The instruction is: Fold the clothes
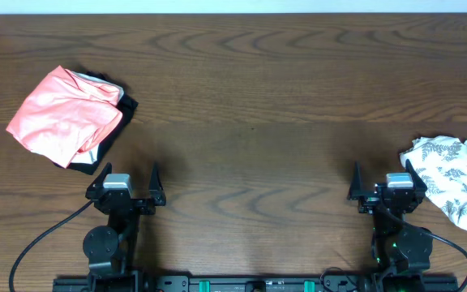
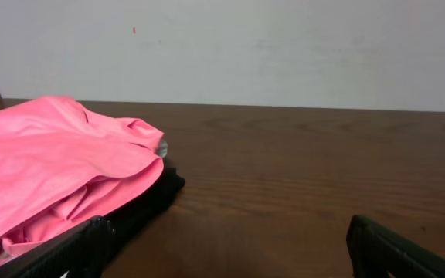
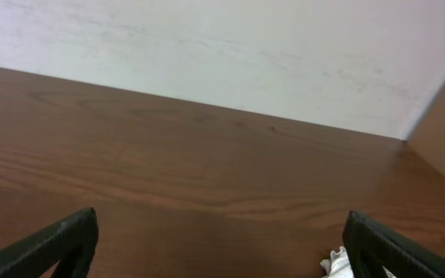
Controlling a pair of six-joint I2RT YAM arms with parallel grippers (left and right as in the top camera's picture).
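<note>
While the left end effector [image 1: 125,182] and right end effector [image 1: 383,177] stood wide and empty, the crumpled white fern-print fabric dress [image 1: 456,182] lay unfolded, nothing yet done.

dress [image 1: 454,183]: white, grey-green leaf print | crumpled heap | table's right edge, partly out of view
</note>
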